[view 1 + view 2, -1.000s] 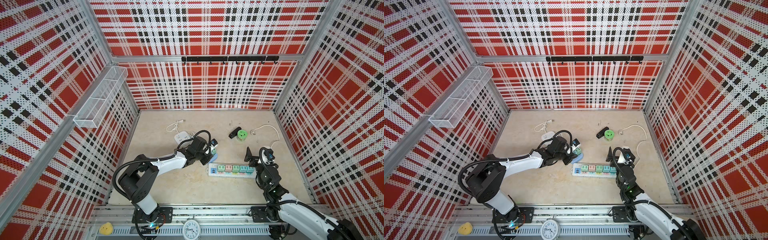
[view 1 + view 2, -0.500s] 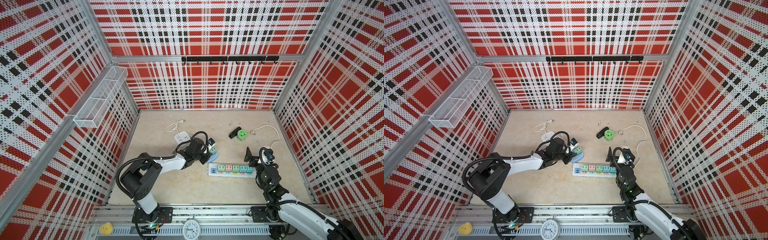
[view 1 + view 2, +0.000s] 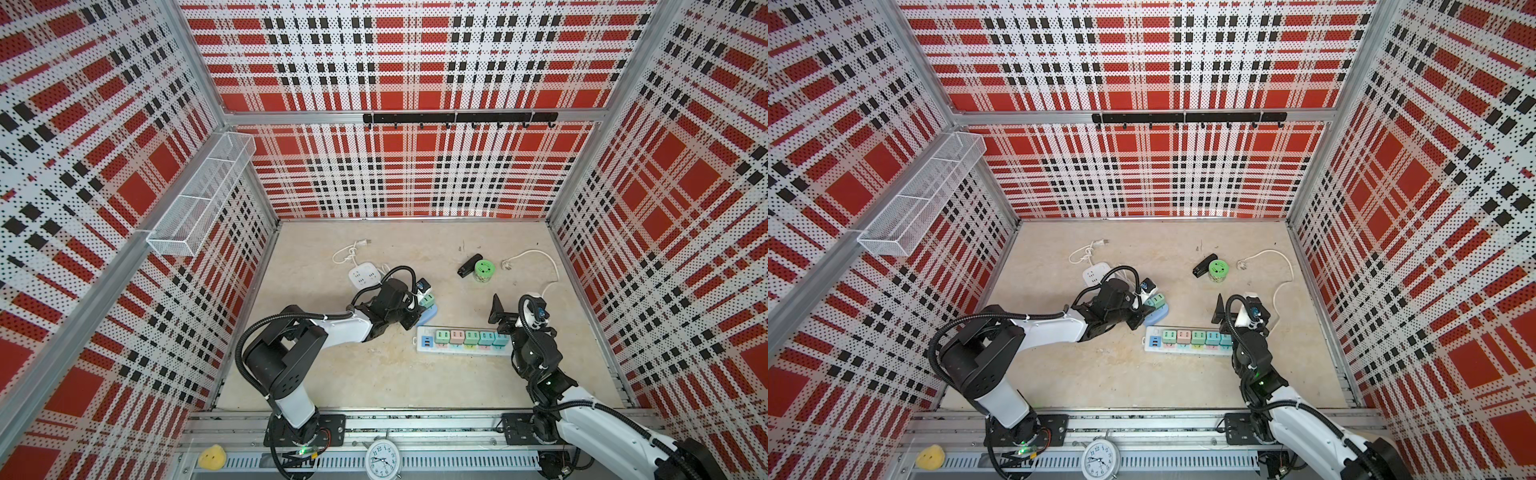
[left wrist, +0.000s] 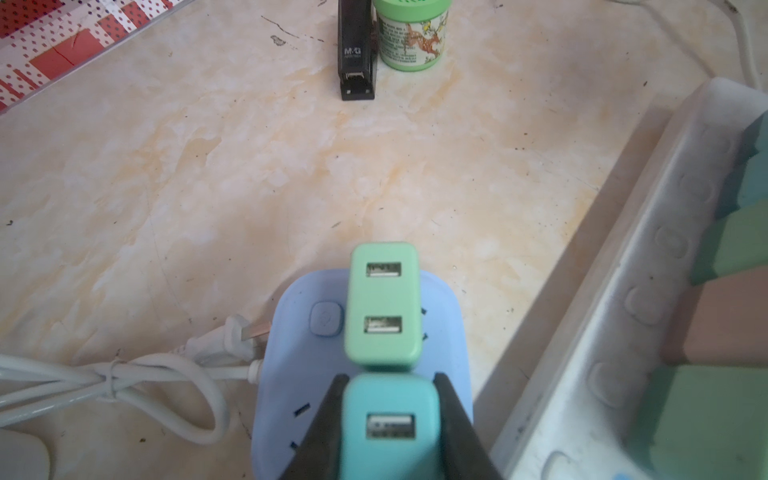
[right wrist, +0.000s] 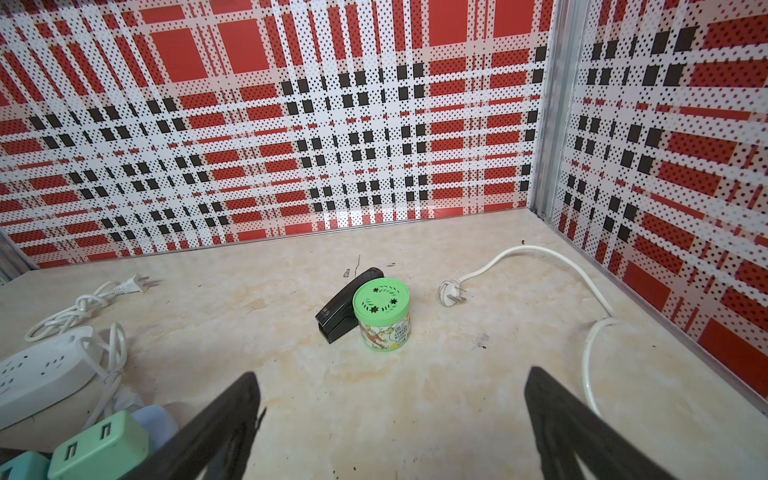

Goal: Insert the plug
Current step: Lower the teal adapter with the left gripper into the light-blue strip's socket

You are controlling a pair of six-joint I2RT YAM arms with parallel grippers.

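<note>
We pinch the teal plug (image 4: 388, 432) in our left hand (image 4: 390, 379), lower centre in both top views, directly over the blue strip (image 3: 430, 316), just beside the mint charger (image 4: 384, 303) seated there; the move looks straight down. Our right hand (image 5: 392, 372) stands spread, empty.

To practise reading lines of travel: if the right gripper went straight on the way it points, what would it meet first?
The open right gripper would probably meet the green-lidded jar first, black stapler beside it; bare table before that, depth unclear.
</note>
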